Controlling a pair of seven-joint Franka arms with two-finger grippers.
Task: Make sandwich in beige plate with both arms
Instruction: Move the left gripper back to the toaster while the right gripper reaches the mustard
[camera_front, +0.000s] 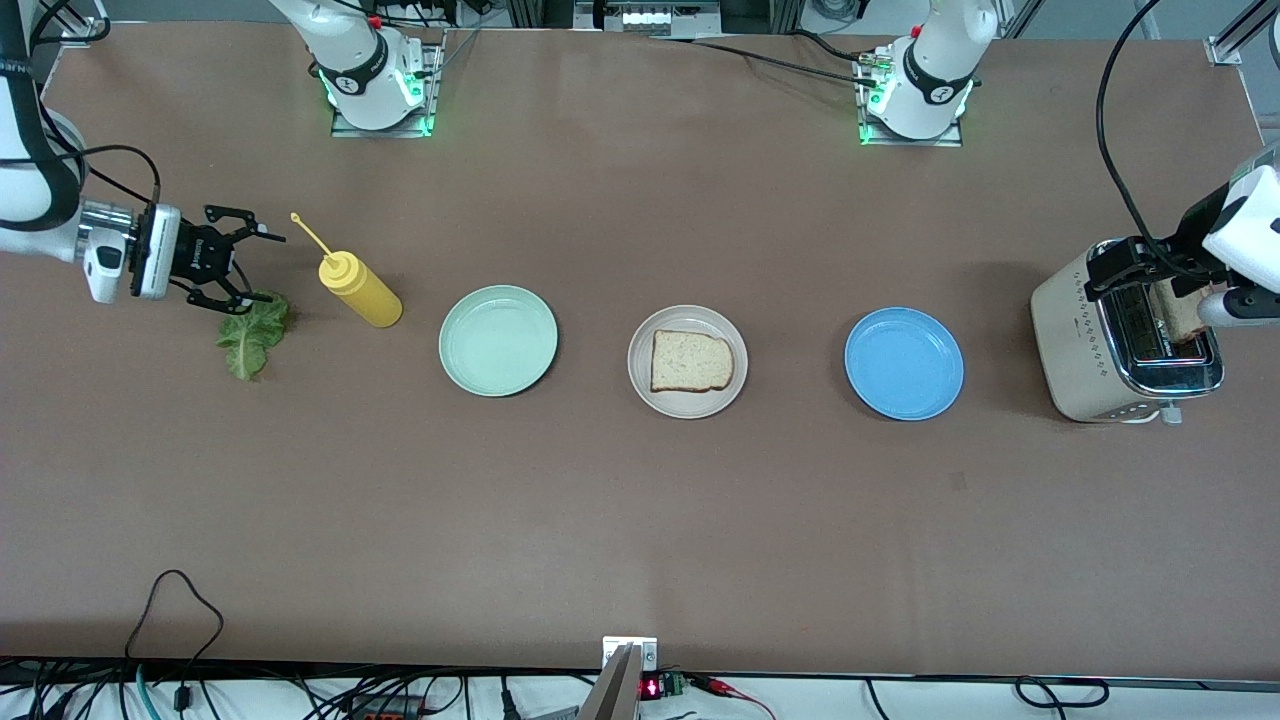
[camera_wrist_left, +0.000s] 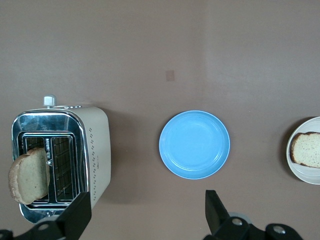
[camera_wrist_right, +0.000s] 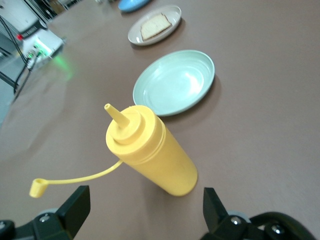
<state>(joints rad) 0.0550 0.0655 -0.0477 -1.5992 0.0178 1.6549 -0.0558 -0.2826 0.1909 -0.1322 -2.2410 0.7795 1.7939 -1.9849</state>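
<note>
The beige plate (camera_front: 688, 410) sits mid-table with one bread slice (camera_front: 691, 361) lying flat on it. A second slice (camera_front: 1185, 315) leans out of a slot of the toaster (camera_front: 1125, 340) at the left arm's end. My left gripper (camera_front: 1120, 270) hovers open over the toaster, nothing between its fingers; its wrist view shows that slice (camera_wrist_left: 29, 175) in the toaster (camera_wrist_left: 90, 145). A green lettuce leaf (camera_front: 252, 335) lies at the right arm's end. My right gripper (camera_front: 262, 268) hangs open just above the leaf's edge, pointing at the yellow squeeze bottle (camera_wrist_right: 152, 152).
The yellow bottle (camera_front: 360, 292) stands upright, cap off on its strap, between the leaf and a mint-green plate (camera_front: 498, 340). A blue plate (camera_front: 904, 363) sits between the beige plate and the toaster. Cables run along the table edge nearest the front camera.
</note>
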